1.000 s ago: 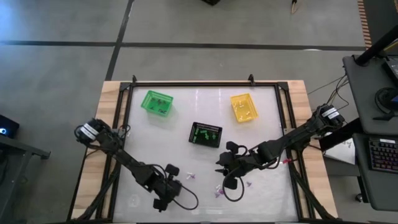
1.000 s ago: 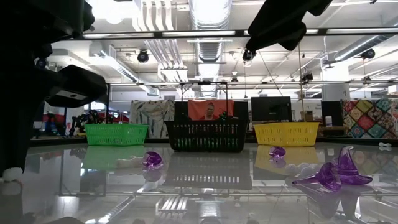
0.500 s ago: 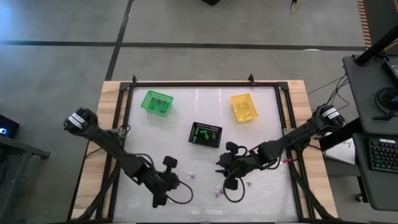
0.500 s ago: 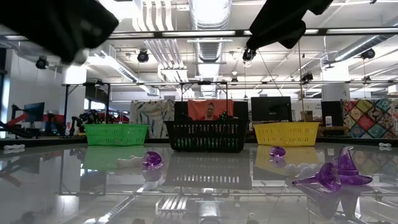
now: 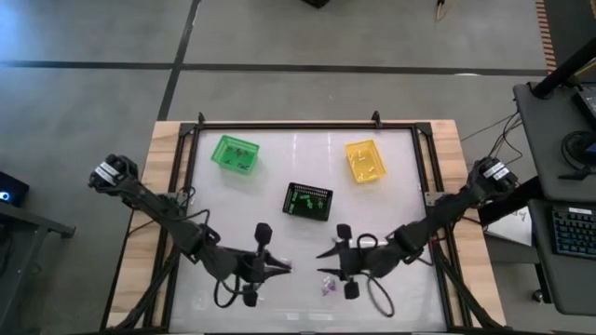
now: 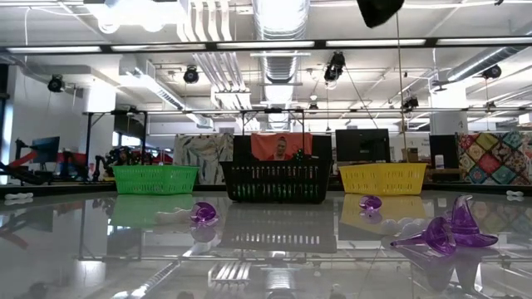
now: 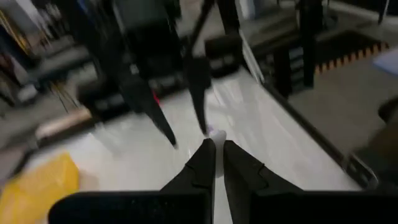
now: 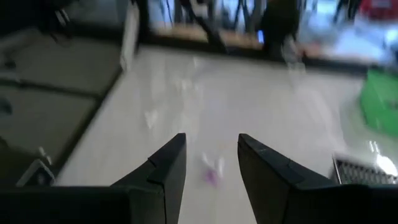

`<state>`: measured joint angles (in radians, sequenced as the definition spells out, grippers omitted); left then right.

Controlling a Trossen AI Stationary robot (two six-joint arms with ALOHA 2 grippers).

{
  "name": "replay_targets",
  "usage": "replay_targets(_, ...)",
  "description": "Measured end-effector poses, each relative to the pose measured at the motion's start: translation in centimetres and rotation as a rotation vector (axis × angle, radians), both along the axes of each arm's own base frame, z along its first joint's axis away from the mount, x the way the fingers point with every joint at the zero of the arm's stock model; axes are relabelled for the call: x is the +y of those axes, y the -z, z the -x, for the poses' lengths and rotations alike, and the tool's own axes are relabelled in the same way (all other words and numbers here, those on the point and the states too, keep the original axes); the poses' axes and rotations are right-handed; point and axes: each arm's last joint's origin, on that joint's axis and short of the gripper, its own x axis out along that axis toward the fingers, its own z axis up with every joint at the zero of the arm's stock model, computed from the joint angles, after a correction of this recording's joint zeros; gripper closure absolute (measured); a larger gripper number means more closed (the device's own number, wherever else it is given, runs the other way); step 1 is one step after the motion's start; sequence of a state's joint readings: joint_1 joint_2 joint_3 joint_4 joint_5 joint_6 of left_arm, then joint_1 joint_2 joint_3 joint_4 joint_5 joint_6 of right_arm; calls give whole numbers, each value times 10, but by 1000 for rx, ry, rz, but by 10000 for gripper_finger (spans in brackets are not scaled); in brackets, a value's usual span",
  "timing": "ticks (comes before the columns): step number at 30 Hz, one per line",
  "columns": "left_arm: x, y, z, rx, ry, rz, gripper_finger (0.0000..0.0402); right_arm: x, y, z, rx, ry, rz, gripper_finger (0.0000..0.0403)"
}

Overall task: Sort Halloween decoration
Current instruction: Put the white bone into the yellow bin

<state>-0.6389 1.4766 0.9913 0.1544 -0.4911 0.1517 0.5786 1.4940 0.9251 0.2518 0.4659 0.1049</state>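
In the high view the white table (image 5: 307, 177) carries three baskets in its upper half: a green basket (image 5: 235, 154) at the upper left, a yellow basket (image 5: 364, 161) at the upper right, and a black basket (image 5: 307, 200) near the centre, a little lower than the other two. The Halloween decoration lies mostly in the lower middle of the frame: small purple trinkets (image 5: 328, 285) sit on the table between the two arms, and some tiny pieces show inside the baskets. In the low view the same purple pieces lie on the glossy surface, one small one (image 6: 204, 213) left of centre, another small one (image 6: 371, 202) in front of the yellow basket, and a bigger pointed one, shaped like a hat, (image 6: 449, 232) at the lower right. The left gripper (image 5: 284, 266) is in the lower middle of the high view, pointing to the right; its fingers (image 7: 202, 163) are pressed together and a small see-through, purple-tinted piece is seen between their tips. The right gripper (image 5: 321, 263) is just beside it, pointing to the left, near the purple pieces; its fingers (image 8: 169, 163) are spread apart and hold nothing, with a purple trinket (image 8: 211, 174) lying on the table ahead of them. The two grippers face each other, tips close but apart.
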Motion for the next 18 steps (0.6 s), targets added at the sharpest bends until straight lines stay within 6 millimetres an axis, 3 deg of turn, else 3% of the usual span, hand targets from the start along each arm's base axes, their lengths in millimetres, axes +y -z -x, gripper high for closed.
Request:
replay_targets(7, -7, 1, -10, -101, 29, -50, 402, -3, 3, 6, -229, -75, -55, 266)
replay_targets(18, -2, 19, -46, -243, -46, 32, 401, -3, 1, 6, -264, -86, -26, 266)
